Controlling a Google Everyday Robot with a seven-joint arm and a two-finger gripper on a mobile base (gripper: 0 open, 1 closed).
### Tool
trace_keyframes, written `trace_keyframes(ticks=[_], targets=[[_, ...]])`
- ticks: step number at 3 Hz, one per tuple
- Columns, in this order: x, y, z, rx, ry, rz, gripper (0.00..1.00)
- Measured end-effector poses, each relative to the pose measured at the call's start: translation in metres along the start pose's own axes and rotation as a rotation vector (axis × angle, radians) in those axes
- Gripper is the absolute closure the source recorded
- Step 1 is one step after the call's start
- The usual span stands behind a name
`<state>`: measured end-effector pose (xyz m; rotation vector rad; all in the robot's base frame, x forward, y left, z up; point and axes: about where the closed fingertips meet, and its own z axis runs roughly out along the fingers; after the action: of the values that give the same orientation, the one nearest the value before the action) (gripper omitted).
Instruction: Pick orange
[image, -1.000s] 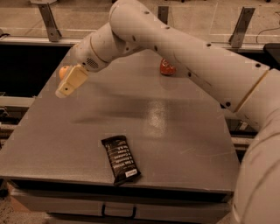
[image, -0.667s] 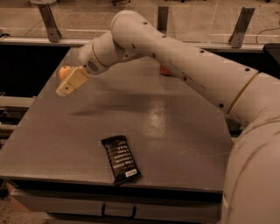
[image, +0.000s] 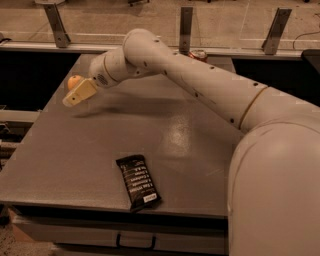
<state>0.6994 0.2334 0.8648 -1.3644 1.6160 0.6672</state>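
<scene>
Closest to you, the robot's pale body (image: 277, 195) fills the lower right corner. In front of it spreads the grey table (image: 75, 150), with a dark handle (image: 136, 243) on the panel under its near edge. A black snack bar wrapper (image: 138, 182) lies flat near that front edge, its long side running away from you and its white print facing up.

Follow the arm (image: 200, 82) from the body up and to the left across the tabletop. You find the gripper (image: 79, 94) over the far left part of the table, near the left edge and tilted down to the left. It casts a soft shadow on the surface just beside it. From this view you cannot tell whether the gripper is open or closed.

The orange (image: 74, 81) sits right behind the gripper, which covers its lower part, so you see only the top of the fruit. You cannot tell whether the two touch.

Farther back, a red soda can (image: 199, 54) peeks over the arm at the far edge of the table, well apart from the orange. Behind it, metal posts (image: 185, 27) rise from a rail.
</scene>
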Motion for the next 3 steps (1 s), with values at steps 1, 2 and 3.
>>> trace_keyframes(ticks=[1,2,3], targets=[[0.0072,-0.0126,0.0183,0.023,-0.002,0.011,0.17],[0.013,-0.0158,0.0278,0.037,-0.013,0.023,0.41],[0.0145,-0.0137,0.0282,0.045,-0.026,0.027,0.64]])
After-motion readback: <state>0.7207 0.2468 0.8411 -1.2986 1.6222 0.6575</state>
